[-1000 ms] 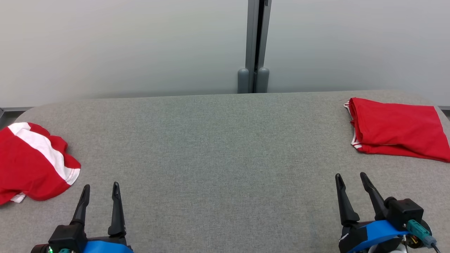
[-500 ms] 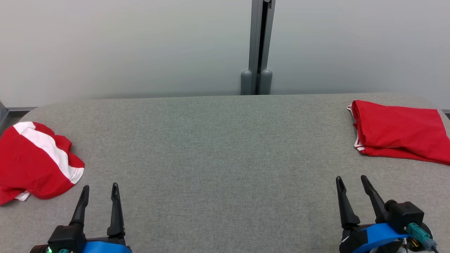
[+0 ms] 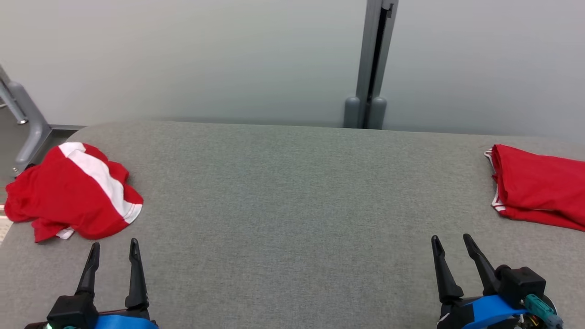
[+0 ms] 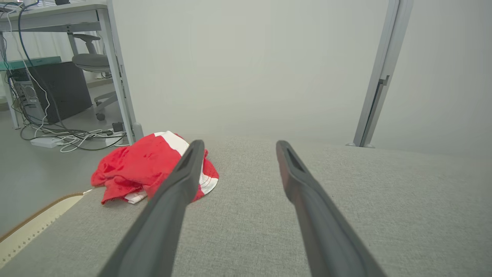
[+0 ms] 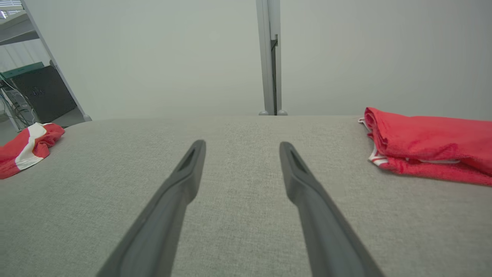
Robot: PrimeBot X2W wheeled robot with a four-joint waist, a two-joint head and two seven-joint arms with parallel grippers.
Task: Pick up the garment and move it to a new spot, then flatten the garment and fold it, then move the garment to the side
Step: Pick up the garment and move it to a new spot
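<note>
Pans left over the last second: a turn of the head camera, no shift of the things themselves. Brings the whole crumpled garment (image 3: pixel 68 192) into the picture, earlier cut by the left edge. Pushes the grey post (image 3: pixel 372 68) at the back wall rightward and crops the folded garment (image 3: pixel 539 183) at the right edge. Uncovers a slanted grey leg (image 3: pixel 27 128) beyond the left end of the surface (image 3: pixel 292 205).

Lies bunched at the far left end of that grey fabric surface, red with a white band across it, its outer side reaching the rim. Sits ahead of the left fingers (image 3: pixel 135 278) and a little to their left, near but apart from them. Shows in the left wrist view as a red heap partly behind one finger (image 4: pixel 173 196), with a desk, an office chair and floor cables beyond.

Holds nothing in the left fingers: spread wide, released, bare fabric between them. Same for the right fingers (image 3: pixel 442 269): parted, released, low over the near right of the surface, pointing at the back wall. Rests well apart from both heaps there, with the folded garment (image 5: pixel 426 142) ahead to the right, red with thin white trim, flat on the far right end.
</note>
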